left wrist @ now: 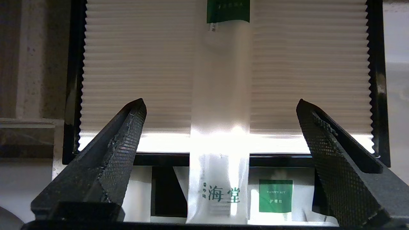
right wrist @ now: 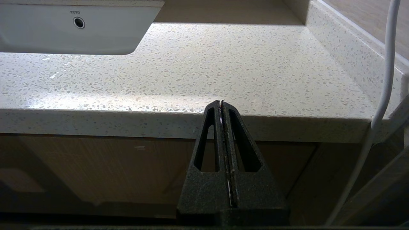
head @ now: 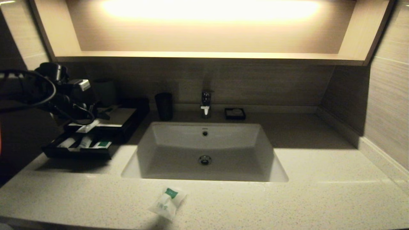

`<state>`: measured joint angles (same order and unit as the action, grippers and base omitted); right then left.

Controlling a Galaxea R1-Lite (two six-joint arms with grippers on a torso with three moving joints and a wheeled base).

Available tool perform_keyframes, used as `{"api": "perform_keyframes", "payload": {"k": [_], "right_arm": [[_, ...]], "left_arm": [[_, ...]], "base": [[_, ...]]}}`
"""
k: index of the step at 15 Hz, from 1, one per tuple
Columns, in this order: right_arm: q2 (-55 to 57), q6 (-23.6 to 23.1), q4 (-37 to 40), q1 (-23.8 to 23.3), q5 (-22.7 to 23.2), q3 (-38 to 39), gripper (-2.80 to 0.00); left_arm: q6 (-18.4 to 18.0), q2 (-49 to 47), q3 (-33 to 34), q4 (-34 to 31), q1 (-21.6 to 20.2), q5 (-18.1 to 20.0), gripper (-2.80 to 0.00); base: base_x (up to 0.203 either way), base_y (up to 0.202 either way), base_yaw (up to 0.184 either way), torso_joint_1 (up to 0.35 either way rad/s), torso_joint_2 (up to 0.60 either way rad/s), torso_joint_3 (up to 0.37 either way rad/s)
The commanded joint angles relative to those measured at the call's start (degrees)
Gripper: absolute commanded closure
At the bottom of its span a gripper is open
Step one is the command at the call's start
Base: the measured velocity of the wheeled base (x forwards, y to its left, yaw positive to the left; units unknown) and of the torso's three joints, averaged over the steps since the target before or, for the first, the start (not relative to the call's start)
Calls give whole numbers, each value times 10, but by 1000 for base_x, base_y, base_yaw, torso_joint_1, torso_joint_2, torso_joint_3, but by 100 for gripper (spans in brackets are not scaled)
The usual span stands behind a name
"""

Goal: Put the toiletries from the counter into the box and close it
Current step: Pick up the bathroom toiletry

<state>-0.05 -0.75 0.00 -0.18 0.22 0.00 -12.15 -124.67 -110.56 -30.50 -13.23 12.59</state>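
Over the box [head: 123, 116], the left gripper [left wrist: 220, 127] is hanging w/ jaws wide, nothing held; slim packet [left wrist: 220, 95] is lying across the top panel, overhanging the tray. Pouch [head: 167, 202] is waiting on the counter [head: 287, 198] by the sink — prob next: nudging packet into tray. Right gripper [right wrist: 222, 105] is sitting clenched, parked.

The long slim packet [left wrist: 219, 127] is showing green characters reading "海堂" near one end, and its green label at the other end is carrying white print too small to read. A square green label on a packet in the tray [left wrist: 275, 195] is reading "VANITY KIT". The sink [right wrist: 80, 32] wall is bearing "TOTO" above its overflow hole.
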Motion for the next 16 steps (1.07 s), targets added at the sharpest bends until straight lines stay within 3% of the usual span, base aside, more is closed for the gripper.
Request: {"api": "perform_keyframes", "payload": {"k": [1,15,16], "right_arm": [[0,0,0,0,0,1,0],[0,0,0,0,0,1,0],[0,0,0,0,0,1,0]], "left_arm": [[-1,-5,0,-2,0,1,-280],[4,-11,0,-1,-5,11,-280],[5,-11,1,-1,-5,11,0]], "base": [[0,0,0,0,0,0],[0,0,0,0,0,0],[0,0,0,0,0,0]]}}
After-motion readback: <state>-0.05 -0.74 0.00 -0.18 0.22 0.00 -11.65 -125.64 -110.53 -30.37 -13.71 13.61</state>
